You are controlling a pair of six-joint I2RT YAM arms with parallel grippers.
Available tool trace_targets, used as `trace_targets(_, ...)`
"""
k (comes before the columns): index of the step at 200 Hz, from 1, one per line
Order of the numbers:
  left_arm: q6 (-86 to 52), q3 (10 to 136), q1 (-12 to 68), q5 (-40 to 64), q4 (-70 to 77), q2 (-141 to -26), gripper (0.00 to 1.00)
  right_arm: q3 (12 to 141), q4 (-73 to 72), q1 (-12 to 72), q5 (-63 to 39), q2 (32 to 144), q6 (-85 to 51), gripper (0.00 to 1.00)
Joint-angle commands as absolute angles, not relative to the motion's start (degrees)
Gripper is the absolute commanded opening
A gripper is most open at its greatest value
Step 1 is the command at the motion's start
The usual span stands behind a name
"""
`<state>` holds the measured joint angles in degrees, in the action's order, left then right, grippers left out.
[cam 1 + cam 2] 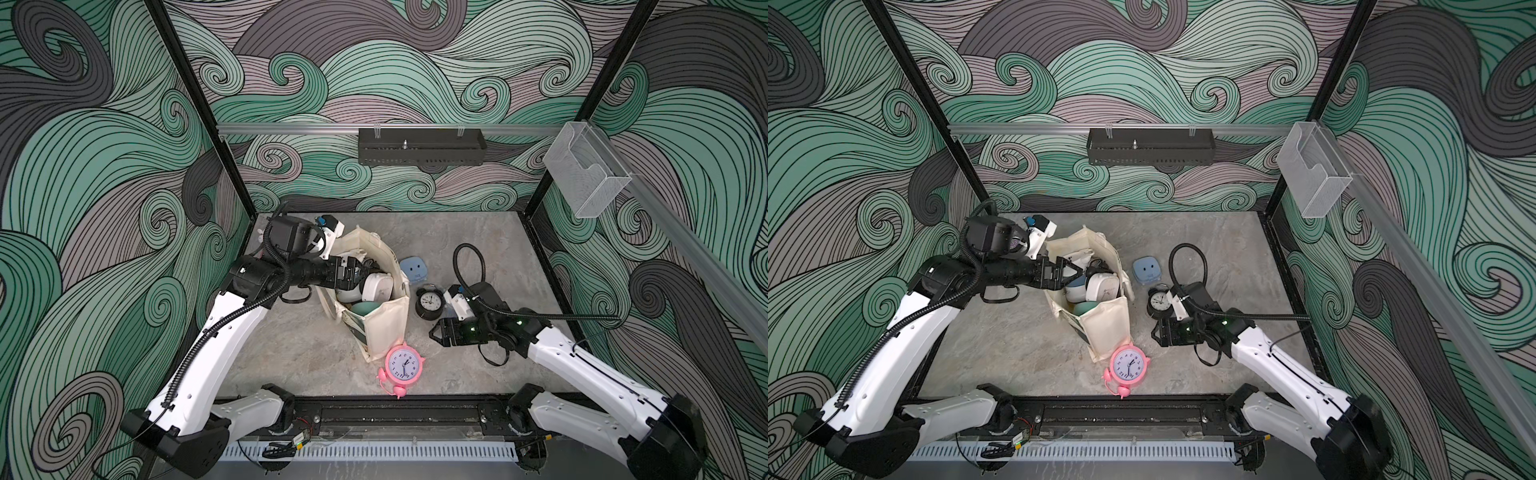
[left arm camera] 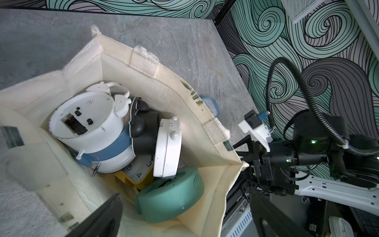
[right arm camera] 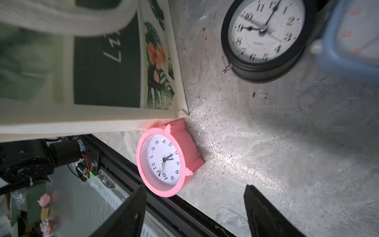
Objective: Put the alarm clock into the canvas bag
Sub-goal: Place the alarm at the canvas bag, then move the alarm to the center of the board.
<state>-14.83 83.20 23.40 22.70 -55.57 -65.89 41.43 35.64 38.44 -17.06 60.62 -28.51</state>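
The cream canvas bag (image 1: 386,328) (image 1: 1106,328) stands open in the middle of the table. Its leaf print and dark green band (image 3: 106,71) show in the right wrist view. Several alarm clocks lie inside it (image 2: 184,92), among them a white one (image 2: 86,119) and a teal one (image 2: 172,197). My left gripper (image 1: 358,272) (image 2: 186,204) hangs open over the bag's mouth and holds nothing. A pink alarm clock (image 1: 404,365) (image 3: 164,164) leans against the bag's front corner. Above the table, behind and right of the pink clock, my right gripper (image 1: 434,334) (image 3: 194,188) is open and empty.
A black alarm clock (image 1: 429,302) (image 3: 264,34) and a blue square clock (image 1: 414,269) (image 3: 352,41) stand right of the bag, close to the right arm. A black tray (image 1: 419,145) hangs on the back rail and a clear holder (image 1: 586,174) on the right rail. The black front rail (image 1: 395,415) edges the table.
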Motion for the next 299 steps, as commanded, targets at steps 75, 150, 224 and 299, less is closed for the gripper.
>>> trace_targets(75,-14.9,80.7,23.6,22.4,-57.7,-64.3,0.92,44.0,28.8,50.4,-7.3,75.3,-26.6,0.72)
trace_targets(150,-14.6,80.4,23.6,22.4,-57.5,-64.2,0.91,45.0,26.2,50.8,-8.3,79.6,-24.8,0.63)
trace_targets(224,-14.5,80.1,23.6,22.5,-57.0,-64.5,0.91,44.2,24.7,51.4,-9.1,83.2,-24.0,0.62)
trace_targets(299,-14.8,80.2,23.6,22.4,-56.6,-64.9,0.91,43.6,26.3,51.4,-2.6,82.8,-25.4,0.49)
